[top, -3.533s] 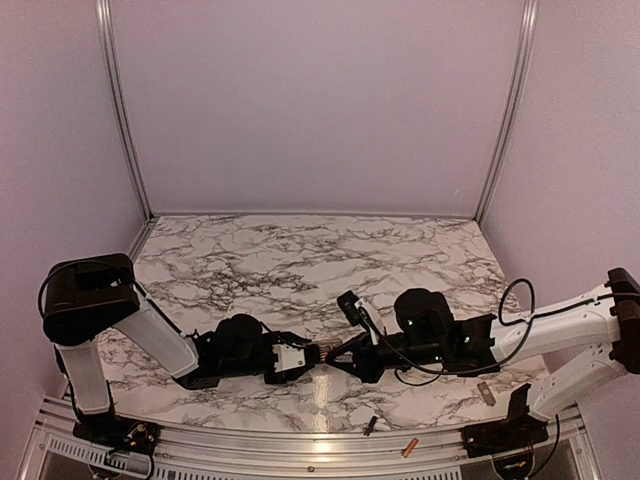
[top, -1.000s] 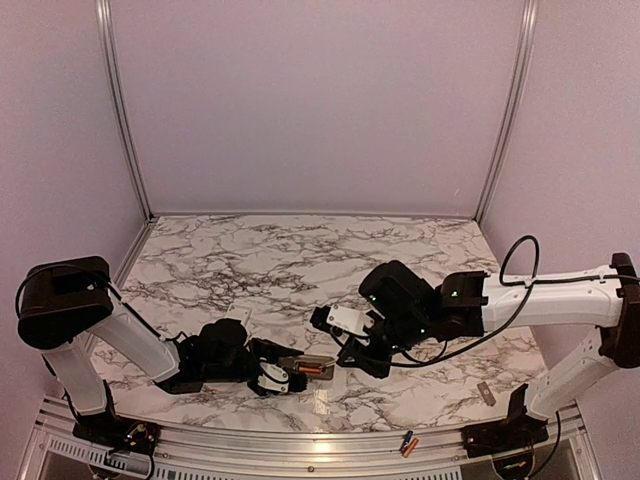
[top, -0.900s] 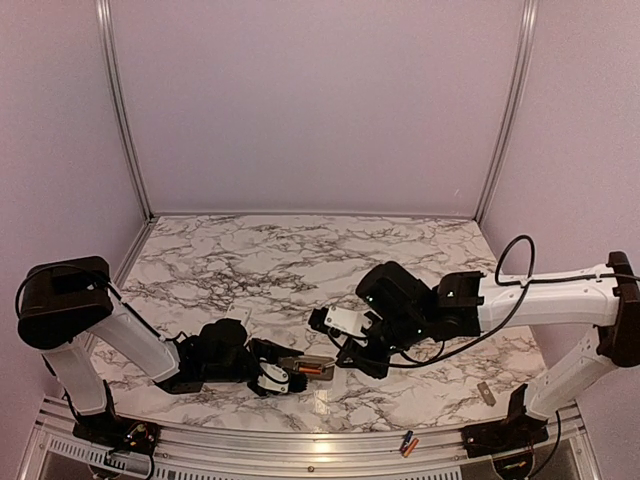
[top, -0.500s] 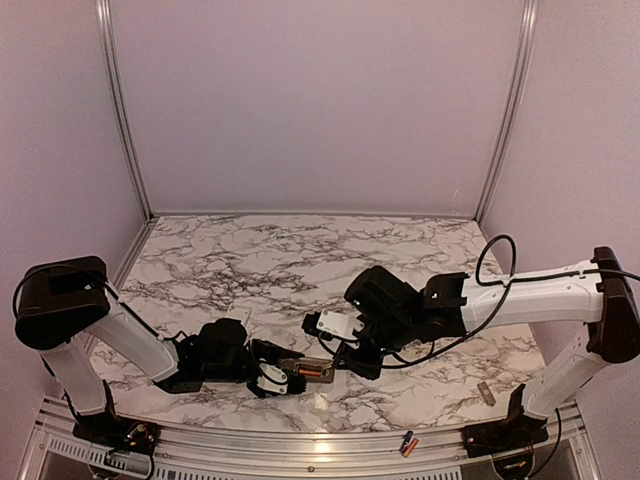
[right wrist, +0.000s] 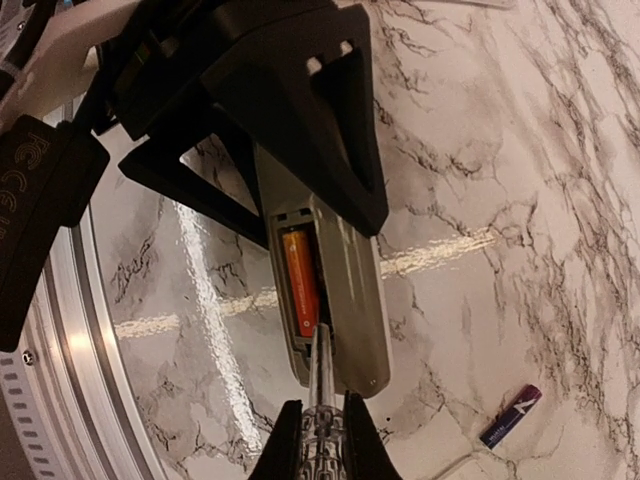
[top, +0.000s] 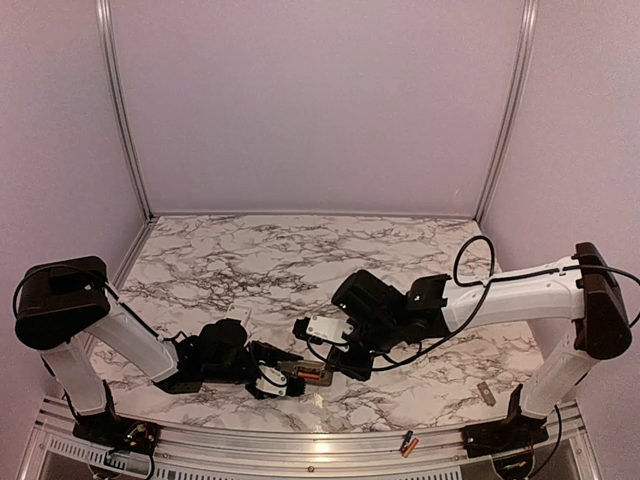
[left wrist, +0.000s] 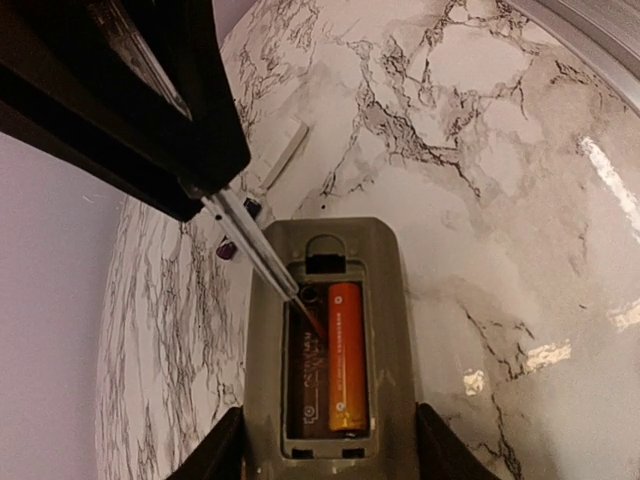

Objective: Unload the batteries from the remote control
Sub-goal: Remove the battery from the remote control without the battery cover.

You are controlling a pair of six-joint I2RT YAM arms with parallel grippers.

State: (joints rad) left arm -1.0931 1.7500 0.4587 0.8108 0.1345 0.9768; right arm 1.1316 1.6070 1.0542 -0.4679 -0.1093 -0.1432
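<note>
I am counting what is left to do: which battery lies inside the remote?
The orange battery, inside the opened remote that the left claw holds. The dark blue battery lies loose on the table.

- Grey remote [left wrist: 392, 320]: back up, battery compartment open, close to the table's [top: 300, 260] near edge.
- Orange battery [left wrist: 343, 355]: seated lengthwise inside the compartment.
- Blue battery [right wrist: 511, 415]: loose on the table near the remote.

**Marble counter with a few loose pieces**

The glossy white counter [top: 300, 250] is veined with grey. A dark blue battery [right wrist: 510, 417] lies on it near the free end of the remote [left wrist: 390, 340], off to one side and not touching. A flat white strip [left wrist: 285, 155] lies just past it. Well right of the remote sits a small grey piece [top: 486, 393]. An orange battery [top: 405, 443] rests on the metal rail [top: 330, 445] at the near edge.
</note>
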